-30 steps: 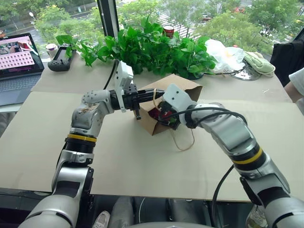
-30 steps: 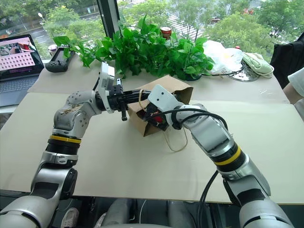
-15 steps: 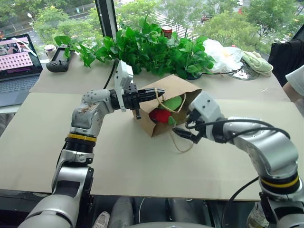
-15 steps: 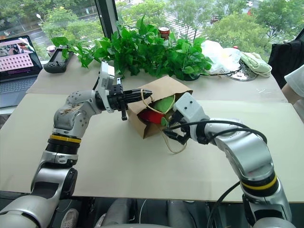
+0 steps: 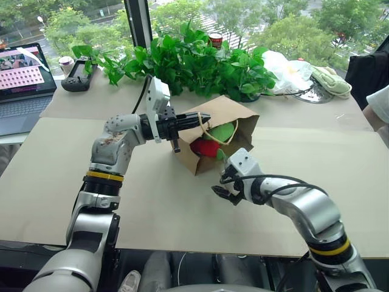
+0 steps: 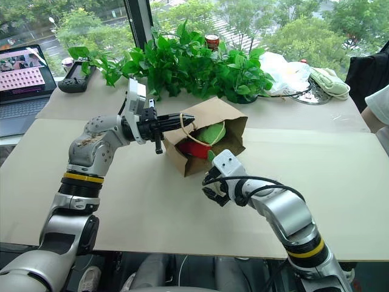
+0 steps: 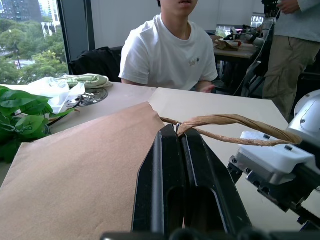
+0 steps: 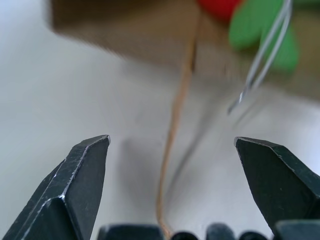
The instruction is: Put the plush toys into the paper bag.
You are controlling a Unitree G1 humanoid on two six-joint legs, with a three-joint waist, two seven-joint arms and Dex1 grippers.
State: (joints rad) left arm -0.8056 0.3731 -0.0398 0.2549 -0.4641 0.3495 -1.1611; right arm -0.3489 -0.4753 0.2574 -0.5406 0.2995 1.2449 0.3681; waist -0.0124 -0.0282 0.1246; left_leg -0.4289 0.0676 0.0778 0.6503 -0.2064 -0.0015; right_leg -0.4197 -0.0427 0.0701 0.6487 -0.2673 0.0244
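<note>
The brown paper bag (image 5: pixel 234 115) lies on its side on the table, its mouth facing me. My left gripper (image 5: pixel 203 117) is shut on the bag's upper cord handle (image 7: pixel 225 120) and holds the mouth up. Inside the mouth lie the two plush toys: the red chili (image 5: pixel 203 147) and, behind it, the green lump (image 5: pixel 223 131). My right gripper (image 5: pixel 222 184) hangs open and empty over the table just in front of the bag. The lower cord handle (image 8: pixel 176 120) runs between its fingers without touching them.
Leafy plants (image 5: pixel 194 61) stand behind the bag. At the back left are a laptop (image 5: pixel 24 76) and a black controller (image 5: pixel 78 76). A white plastic bag (image 5: pixel 285 70) and a pale green cloth (image 5: pixel 331 82) lie at the back right. A person (image 7: pixel 170 50) sits at the table's right end.
My right gripper has drawn out of the bag's mouth, down and back toward me, leaving the red chili inside. The left gripper and the bag have stayed still.
</note>
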